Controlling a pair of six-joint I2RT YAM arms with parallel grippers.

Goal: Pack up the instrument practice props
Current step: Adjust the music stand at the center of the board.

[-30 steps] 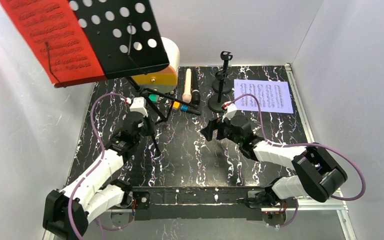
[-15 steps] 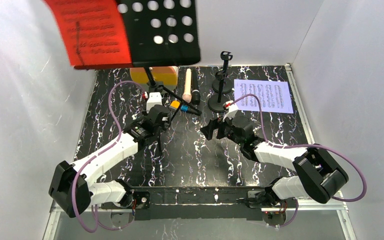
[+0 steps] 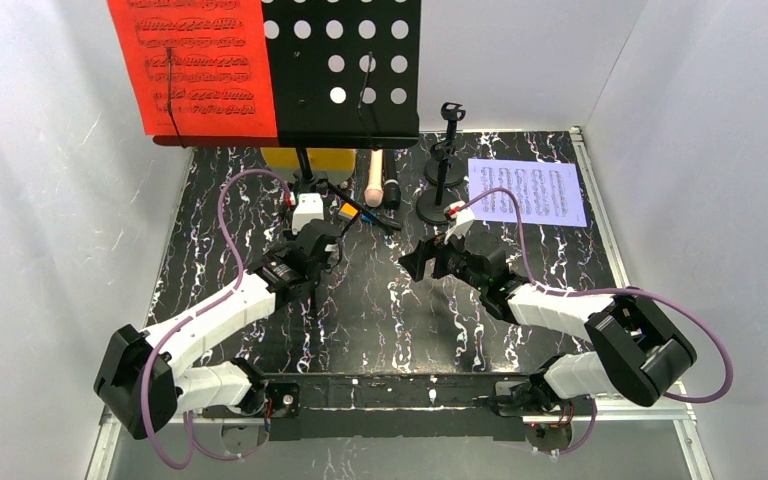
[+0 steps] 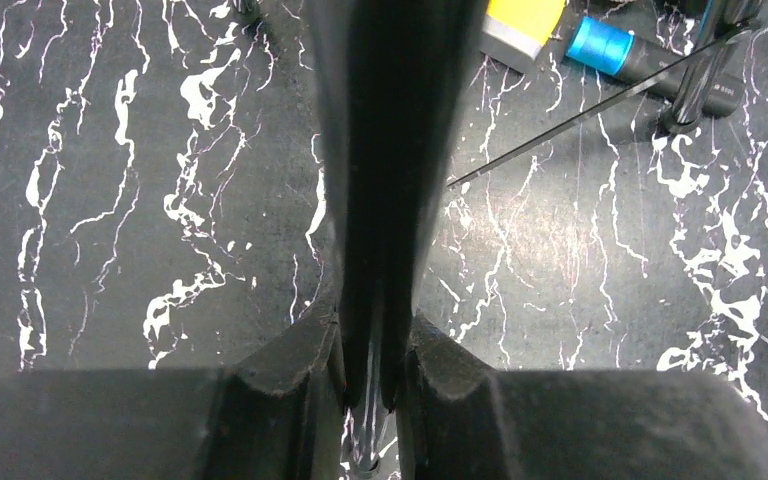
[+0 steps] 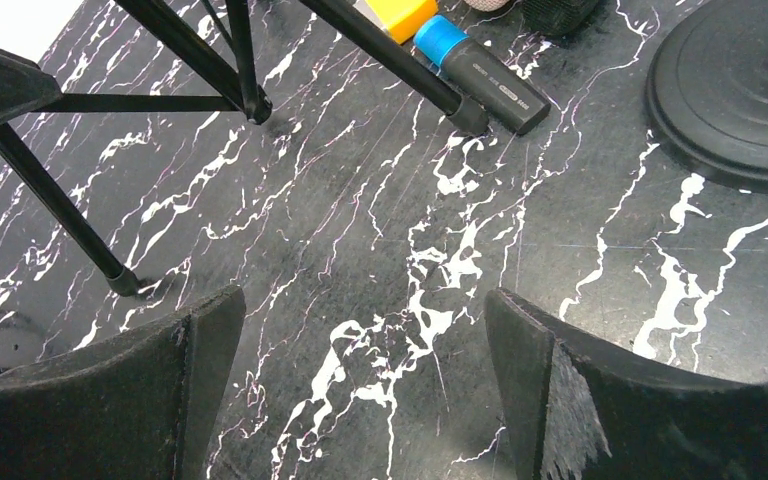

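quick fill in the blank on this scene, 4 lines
The page on the rack is ___.
The claw shut on the rack's stand is the ___ one.
The right claw is ___.
Beside the lavender page stand ___ mic holders.
Missing: red; left; open; two.

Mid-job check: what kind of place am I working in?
Likely a staged robot test cell, not a music room: plain white walls box in a black marbled tabletop holding a music rack and mic holders.
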